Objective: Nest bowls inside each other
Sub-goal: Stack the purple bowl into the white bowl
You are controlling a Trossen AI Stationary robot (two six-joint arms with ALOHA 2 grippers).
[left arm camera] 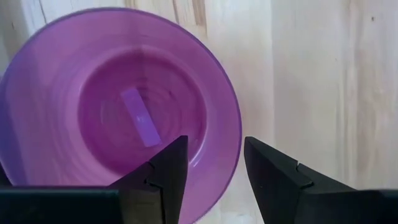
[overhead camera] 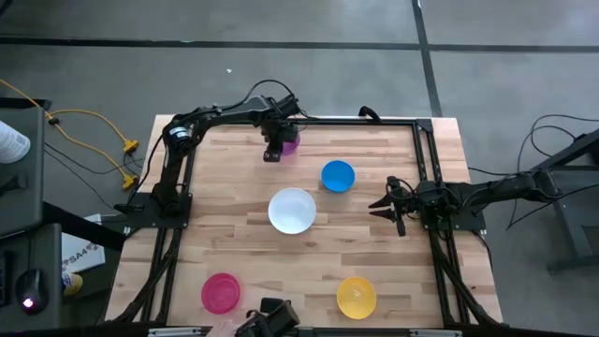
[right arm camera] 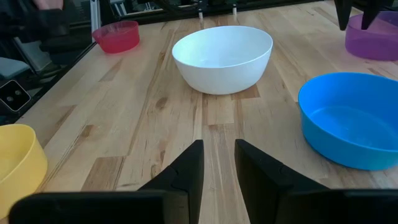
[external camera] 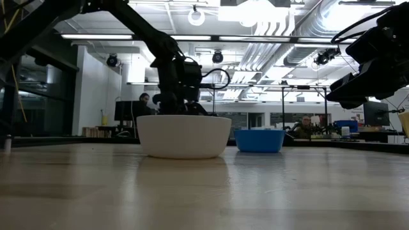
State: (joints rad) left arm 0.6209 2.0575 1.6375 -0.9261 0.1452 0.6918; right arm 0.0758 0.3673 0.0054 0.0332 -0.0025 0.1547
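Printed lettering on white box beside table. My left gripper (left arm camera: 214,174) hung spread astride purple bowl (left arm camera: 118,106) rim at table's far edge; small pale sticker inside. White bowl (overhead camera: 292,210) centre, empty. My right gripper (right arm camera: 219,165) parted, holding nothing.

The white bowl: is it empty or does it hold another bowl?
Empty. The white bowl shows only its bare inside; no bowl is nested.

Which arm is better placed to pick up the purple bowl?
Left. The left gripper hangs open over the purple bowl, its fingers straddling the rim. The right gripper waits at the table's right side, nearer the blue bowl.
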